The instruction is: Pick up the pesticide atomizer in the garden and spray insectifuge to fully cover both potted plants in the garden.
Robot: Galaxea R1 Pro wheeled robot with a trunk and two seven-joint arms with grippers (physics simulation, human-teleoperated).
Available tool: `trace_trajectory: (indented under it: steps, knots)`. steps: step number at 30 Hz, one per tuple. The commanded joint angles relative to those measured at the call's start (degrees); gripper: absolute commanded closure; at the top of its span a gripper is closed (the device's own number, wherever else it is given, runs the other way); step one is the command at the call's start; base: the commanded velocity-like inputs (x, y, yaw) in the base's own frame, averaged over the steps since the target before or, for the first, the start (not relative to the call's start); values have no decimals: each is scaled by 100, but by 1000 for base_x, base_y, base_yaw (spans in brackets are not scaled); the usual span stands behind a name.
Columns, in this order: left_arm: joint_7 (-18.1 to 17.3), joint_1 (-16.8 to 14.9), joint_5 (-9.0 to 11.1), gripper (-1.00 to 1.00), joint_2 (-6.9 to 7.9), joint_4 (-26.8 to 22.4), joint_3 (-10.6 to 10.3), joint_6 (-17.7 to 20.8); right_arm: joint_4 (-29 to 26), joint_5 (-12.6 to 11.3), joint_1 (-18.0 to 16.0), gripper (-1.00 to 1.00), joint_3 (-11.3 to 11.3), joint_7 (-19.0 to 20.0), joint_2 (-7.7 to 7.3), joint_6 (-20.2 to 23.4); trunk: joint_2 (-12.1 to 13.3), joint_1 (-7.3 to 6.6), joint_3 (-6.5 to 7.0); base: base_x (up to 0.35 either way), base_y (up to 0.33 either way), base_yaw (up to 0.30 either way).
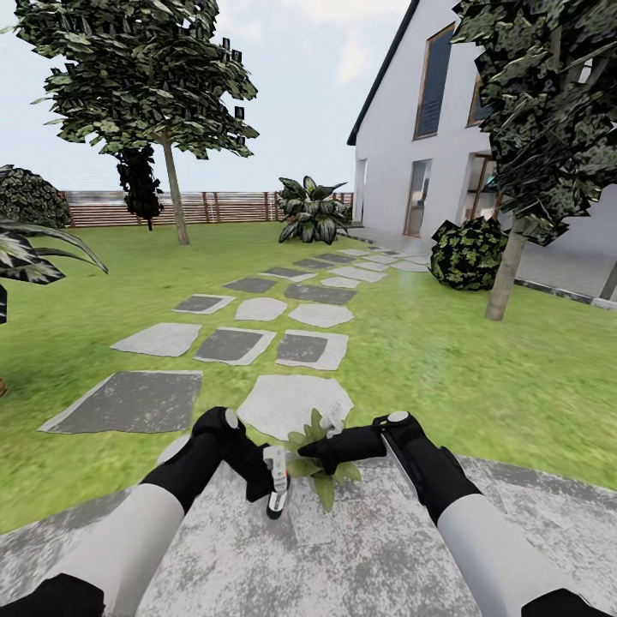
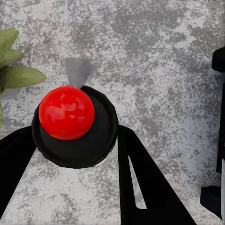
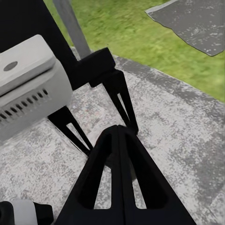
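Green-bodied pesticide atomizer [image 1: 276, 491] hangs upright in the left pincer [image 1: 267, 476], clamped around its neck, beside a potted plant [image 1: 319, 463]. Light, rigid, likely slippery plastic. Right pincer [image 3: 120, 131] is pressed together.

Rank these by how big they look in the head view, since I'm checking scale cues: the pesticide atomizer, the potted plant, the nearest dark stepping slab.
1. Nearest dark stepping slab, clearly largest.
2. Potted plant, partly hidden by the right arm.
3. Pesticide atomizer, slimmest.
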Motion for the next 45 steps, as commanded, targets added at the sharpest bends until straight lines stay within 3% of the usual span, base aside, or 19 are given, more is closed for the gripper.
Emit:
trace_trajectory:
  steps: [1, 31, 35, 45]
  knots:
    - [-30, -26, -20, 100, -2, -7, -2, 61, -9, 28, -3, 100, -9, 26, 2, 49, -3, 0, -6, 0, 0, 0]
    - [-175, -87, -20, 100, -119, -174, -2, 70, -9, 28, -3, 100, -8, 26, -30, 46, -3, 0, -6, 0, 0, 0]
    - [-195, -253, -20, 100, -119, -168, -2, 70, -9, 28, -3, 100, -6, 26, -33, 44, -3, 0, -6, 0, 0, 0]
    - [-196, -289, -20, 100, -161, -167, -2, 70, -6, 28, -3, 100, -5, 26, -33, 44, -3, 0, -6, 0, 0, 0]
